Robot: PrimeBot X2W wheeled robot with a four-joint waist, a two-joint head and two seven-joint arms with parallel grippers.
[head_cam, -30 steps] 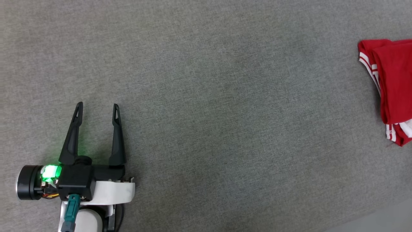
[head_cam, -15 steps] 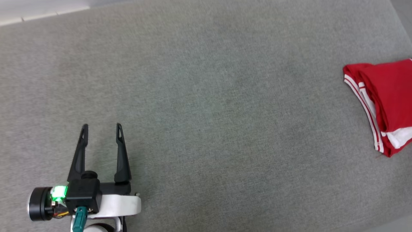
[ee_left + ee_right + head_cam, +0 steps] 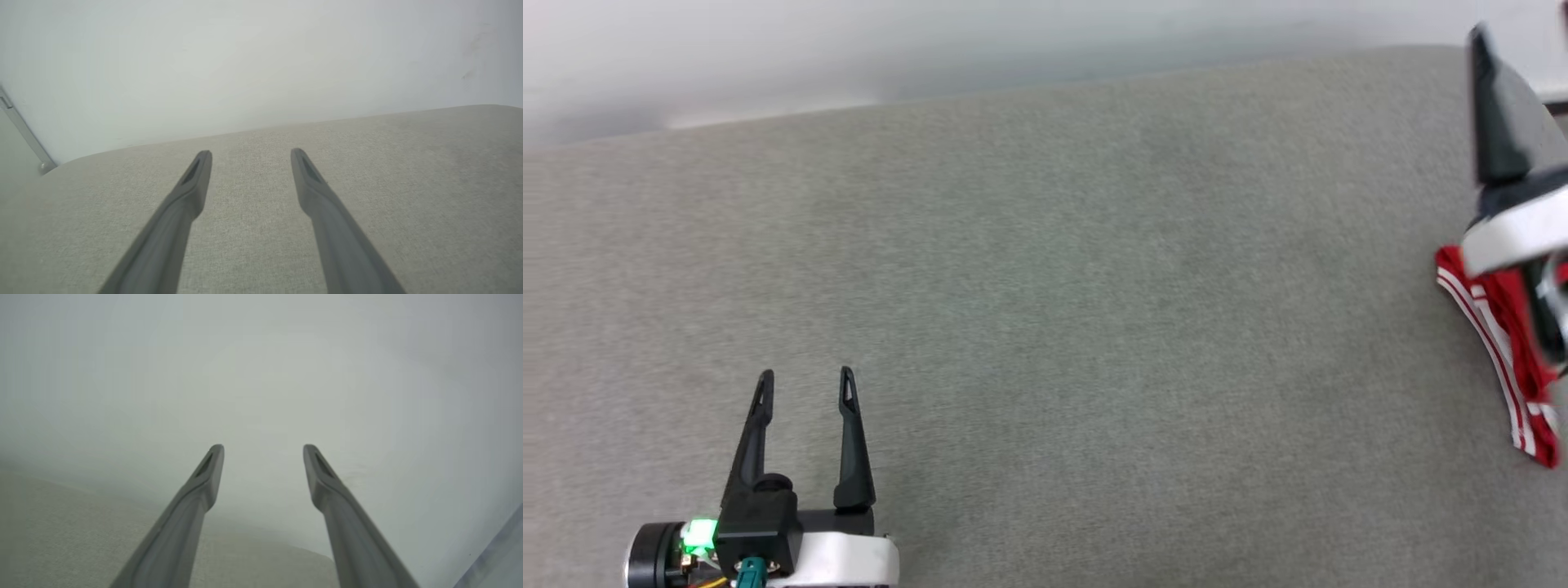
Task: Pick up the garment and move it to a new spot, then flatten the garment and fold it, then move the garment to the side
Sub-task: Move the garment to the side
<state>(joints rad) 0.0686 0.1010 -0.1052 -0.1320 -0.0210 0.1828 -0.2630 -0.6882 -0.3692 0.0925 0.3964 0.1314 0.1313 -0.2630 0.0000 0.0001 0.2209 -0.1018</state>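
Note:
The garment (image 3: pixel 1512 369) lies folded at the far right of the grey fabric surface (image 3: pixel 1045 286); I see red cloth with red-and-white striped trim, and its print is hidden. My right arm's white wrist and one of its dark fingers (image 3: pixel 1491 131) stand over the garment and cover part of it. In the right wrist view my right gripper (image 3: pixel 263 448) is open and empty, facing a pale wall. My left gripper (image 3: pixel 806 376) is open at the lower left, far from the garment, with nothing between its fingers (image 3: pixel 196 179).
A pale wall (image 3: pixel 931 49) runs behind the surface's far edge. The surface's rounded far corners show in the wrist views (image 3: pixel 61 167). A metal strip (image 3: pixel 24 134) stands against the wall at the left.
The head camera has tilted up, bringing the surface's far edge and the wall into view. My right arm has come into the picture over the garment. The left gripper stays open.

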